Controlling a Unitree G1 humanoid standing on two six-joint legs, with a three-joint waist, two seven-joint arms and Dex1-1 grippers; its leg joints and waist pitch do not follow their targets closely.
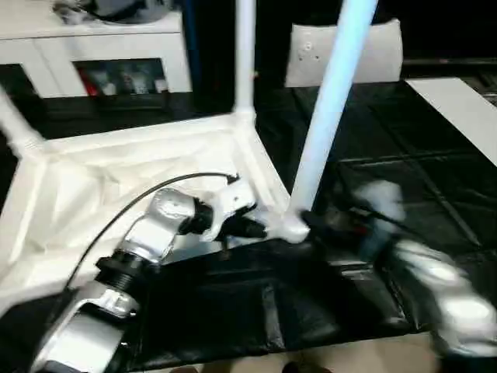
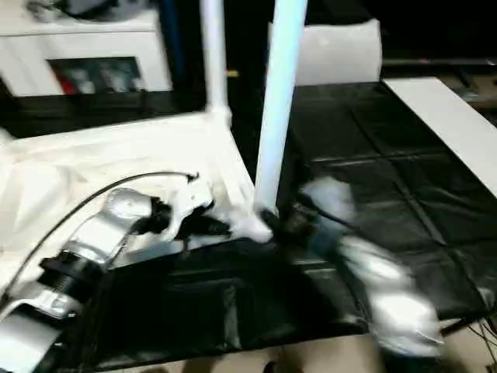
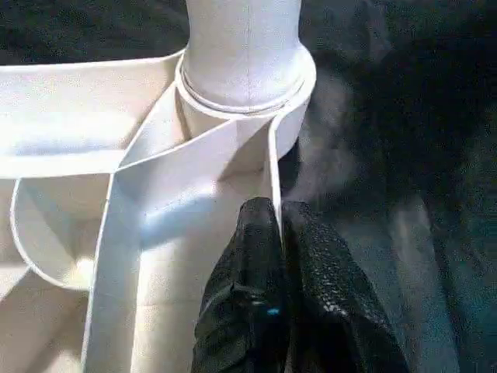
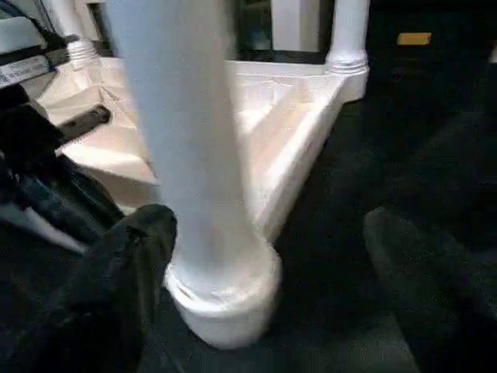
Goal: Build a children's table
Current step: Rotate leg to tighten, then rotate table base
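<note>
- The children's table (image 1: 116, 179) lies upside down on the black-covered work table (image 1: 404, 148), its ribbed underside facing up, toward that table's left side and reaching its near-middle.
- A round corner socket (image 3: 248, 109) at the upturned top's near right corner holds a tapered white leg (image 1: 330, 109), which leans slightly right as it rises.
- A second leg (image 1: 245, 54) stands upright in the far right corner socket; a third (image 1: 15, 124) rises at the far left corner.
- The ribs divide the underside into open triangular bays; nothing lies in them apart from the left arm and its cable (image 1: 116, 217) crossing above.
- The left end effector (image 3: 291, 295) has its two black fingers pressed together on the thin rim wall (image 3: 273, 179) of the top, just beside the near right socket.
- The right end effector (image 4: 256, 287) is spread wide, one finger (image 4: 116, 287) touching the base of the near right leg, the other finger (image 4: 435, 272) well apart from it; it clamps nothing.
- Right of the near socket the black cover is bare out to a white board (image 1: 458, 109) along the work table's far right edge.
- The near edge of the work table lies just beyond the forearms, with bare black cover between it and the upturned top.
- A white cabinet (image 1: 93, 54) stands behind the far left edge.
</note>
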